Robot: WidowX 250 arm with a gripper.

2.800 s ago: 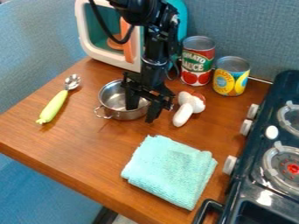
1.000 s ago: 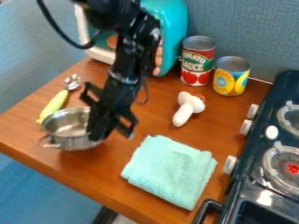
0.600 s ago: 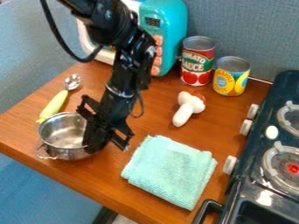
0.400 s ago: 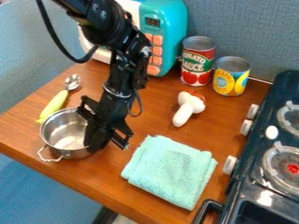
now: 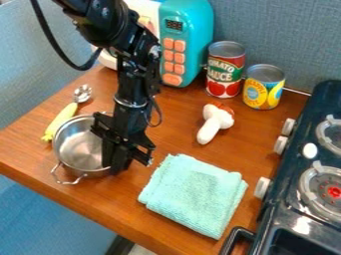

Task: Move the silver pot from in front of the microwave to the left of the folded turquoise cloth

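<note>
At the left part of the table, the black gripper [image 5: 114, 162] hangs down at the right-hand rim of a small metal pot [image 5: 75, 145], its fingers closed on that rim. The pot appears a little tilted, its open top facing up toward the camera. One wire handle points to the front left; the pot's right side is partly hidden by the gripper. Close behind the pot lies a scoop with a pale green handle [image 5: 61, 118], its metal end toward the back. A white and brown toy mushroom [image 5: 214, 123] lies to the gripper's right.
A folded mint cloth [image 5: 193, 195] lies right of the gripper, toward the front. At the back stand a teal toy microwave [image 5: 188, 30], a tomato can [image 5: 225, 69] and a yellow can [image 5: 263, 87]. A dark stove [image 5: 299, 199] borders the right side.
The gripper and pot have moved together from the table's middle to the left and forward. The pot has turned, its handle swinging toward the front. The microwave is now less covered by the arm.
</note>
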